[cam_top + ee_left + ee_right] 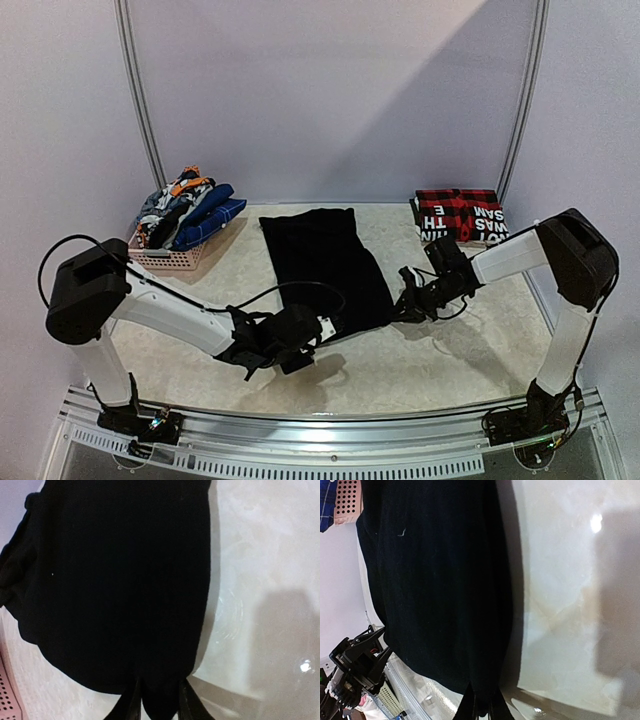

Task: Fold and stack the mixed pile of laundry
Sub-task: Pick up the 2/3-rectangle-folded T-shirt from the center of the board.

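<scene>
Trousers [325,265] hem inside clenched right hand [482,696], between fingers [131,707] of left hand [160,687] (grip unclear)

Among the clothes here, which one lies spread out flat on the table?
The black garment, in the middle of the table. The red-and-black checked piece lies folded at the far right, and the others sit bundled in the pink basket.

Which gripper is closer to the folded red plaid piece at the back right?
Right. The right gripper sits just in front of the red plaid piece; the left gripper is farther, at the black garment's other near corner.
</scene>
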{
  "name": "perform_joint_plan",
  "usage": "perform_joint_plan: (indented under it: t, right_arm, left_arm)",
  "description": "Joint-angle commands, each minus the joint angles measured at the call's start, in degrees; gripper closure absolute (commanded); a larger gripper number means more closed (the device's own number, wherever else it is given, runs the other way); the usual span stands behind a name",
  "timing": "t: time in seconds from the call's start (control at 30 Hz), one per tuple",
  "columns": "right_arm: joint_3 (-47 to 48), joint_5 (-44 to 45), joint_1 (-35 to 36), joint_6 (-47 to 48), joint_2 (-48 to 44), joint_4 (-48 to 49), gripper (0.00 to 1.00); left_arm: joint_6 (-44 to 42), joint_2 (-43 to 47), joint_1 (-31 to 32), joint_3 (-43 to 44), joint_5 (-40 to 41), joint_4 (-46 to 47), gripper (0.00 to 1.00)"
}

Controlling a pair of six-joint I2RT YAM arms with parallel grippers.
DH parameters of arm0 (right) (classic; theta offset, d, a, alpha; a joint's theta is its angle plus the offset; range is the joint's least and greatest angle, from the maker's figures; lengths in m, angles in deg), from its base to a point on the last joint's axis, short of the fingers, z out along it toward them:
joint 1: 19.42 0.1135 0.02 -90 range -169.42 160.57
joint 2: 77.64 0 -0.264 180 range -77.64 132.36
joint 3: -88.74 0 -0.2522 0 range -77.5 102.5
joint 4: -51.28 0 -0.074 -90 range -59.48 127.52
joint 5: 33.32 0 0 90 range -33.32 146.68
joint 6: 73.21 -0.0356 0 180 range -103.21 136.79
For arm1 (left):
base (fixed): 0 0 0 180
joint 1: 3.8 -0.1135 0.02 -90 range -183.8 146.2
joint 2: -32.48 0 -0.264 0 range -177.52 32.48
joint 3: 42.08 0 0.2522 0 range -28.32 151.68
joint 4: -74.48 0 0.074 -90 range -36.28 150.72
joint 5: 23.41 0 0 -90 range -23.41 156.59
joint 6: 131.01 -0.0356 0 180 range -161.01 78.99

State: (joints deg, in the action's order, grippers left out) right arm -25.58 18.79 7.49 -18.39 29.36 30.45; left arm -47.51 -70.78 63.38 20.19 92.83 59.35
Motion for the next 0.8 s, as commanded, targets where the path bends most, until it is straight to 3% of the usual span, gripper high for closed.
perform_joint_plan:
  t: [0.0,0.2,0.77]
  right_arm:
    - [1.86,0.99,-0.13,1.37,1.67,-3.09,1.00]
    - [2.43,1.48,-0.11,1.80,0.99,-4.50,1.00]
    - [-0.49,2.94,-0.11,4.12,-6.52,-10.50,1.00]
  left_arm:
    - [-1.08,-3.42,-1.03,-0.35,-0.84,-1.38,0.79]
    - [-1.25,-1.99,-1.52,-0.86,-0.67,-0.48,1.00]
    - [1.60,3.49,1.34,-1.38,-8.13,-2.81,1.00]
